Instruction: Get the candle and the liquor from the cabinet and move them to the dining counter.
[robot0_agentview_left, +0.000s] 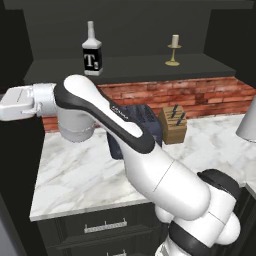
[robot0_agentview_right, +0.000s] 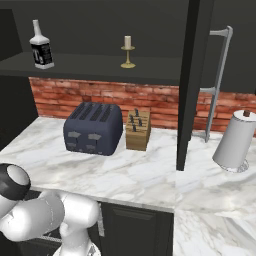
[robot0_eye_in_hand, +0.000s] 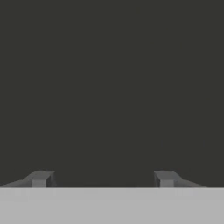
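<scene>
The liquor (robot0_agentview_left: 92, 50), a square white bottle with a white "T" on a black label, stands upright at the left of the open cabinet's dark shelf (robot0_agentview_left: 135, 75). To its right the candle (robot0_agentview_left: 173, 50), in its golden candlestick, stands on the same shelf. Both also show from the other side, the liquor (robot0_agentview_right: 41, 47) and the candle (robot0_agentview_right: 128, 51). My arm reaches far left, and its white hand (robot0_agentview_left: 17, 102) sits below and left of the bottle. My gripper (robot0_eye_in_hand: 103, 179) is open, facing a plain dark surface with nothing between its fingertips (robot0_eye_in_hand: 41, 178). The dining counter is out of view.
Under the shelf, a marble worktop (robot0_agentview_right: 140, 175) against the red brick wall carries a dark toaster (robot0_agentview_right: 93, 128), a wooden knife block (robot0_agentview_right: 137, 130) and a paper towel roll (robot0_agentview_right: 234, 142). The open cabinet door (robot0_agentview_right: 192, 85) with its silver handle (robot0_agentview_right: 220, 80) stands out over the worktop.
</scene>
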